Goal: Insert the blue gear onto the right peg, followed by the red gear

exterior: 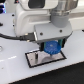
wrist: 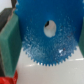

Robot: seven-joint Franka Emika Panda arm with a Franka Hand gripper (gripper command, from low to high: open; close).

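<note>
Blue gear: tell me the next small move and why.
Probably a short, slow descent with the grip kept shut. The gripper holds the blue gear just over the plate in the exterior view, and the wrist view shows its fingers flanking the gear with the hub hole clear. The peg itself is hidden, so alignment cannot be confirmed; go gently.

White arm bent low, wrist vertical, claw (exterior: 50, 47) pointing downward, fingers (wrist: 9, 42) clamped on a load

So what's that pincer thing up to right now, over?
Pincer shut on blue gear, low over the plate. Red gear beside it, not gripped. Peg hidden; nothing visibly blocking.
</note>
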